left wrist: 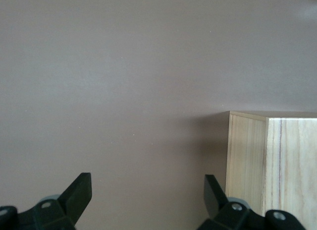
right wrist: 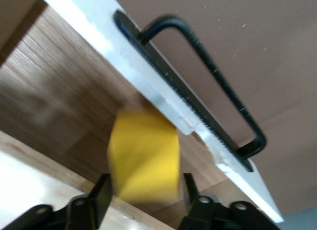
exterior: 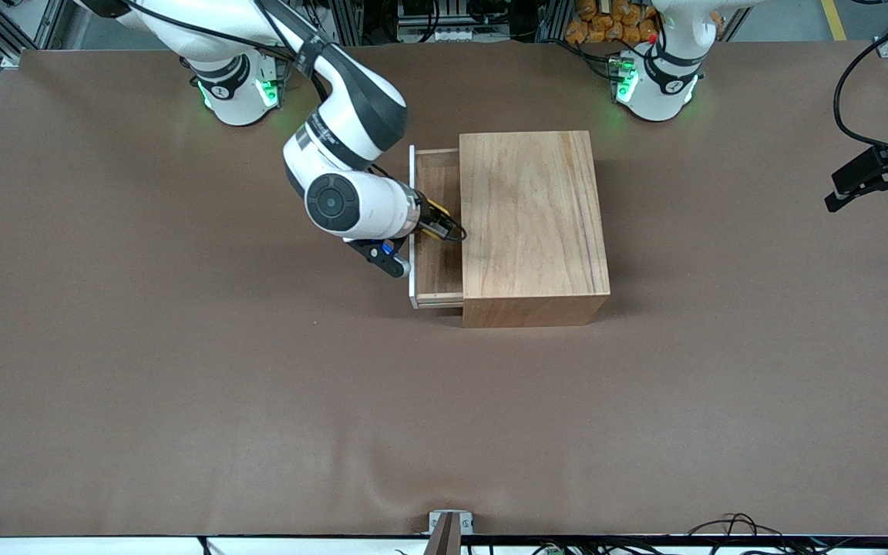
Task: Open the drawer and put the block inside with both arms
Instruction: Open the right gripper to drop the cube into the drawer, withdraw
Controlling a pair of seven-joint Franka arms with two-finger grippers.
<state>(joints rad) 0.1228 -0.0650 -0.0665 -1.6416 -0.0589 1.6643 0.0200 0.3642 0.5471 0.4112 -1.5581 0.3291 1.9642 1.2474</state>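
The right arm bends down over the pulled-out drawer [exterior: 438,231], right gripper [right wrist: 143,193] spread a bit with the blurry yellow block [right wrist: 143,158] between its fingers, over the tray. The wooden box [exterior: 533,223] sits beside it, and the left gripper [left wrist: 147,200] waits wide open at the left arm's end of the table [exterior: 182,385].

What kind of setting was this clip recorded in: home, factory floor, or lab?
Most likely a robotics lab. Two arms are bolted at a table under a plain brown cover, with only a wooden box, its drawer and a yellow block as props, and aluminium framing and loose cables around the edges.
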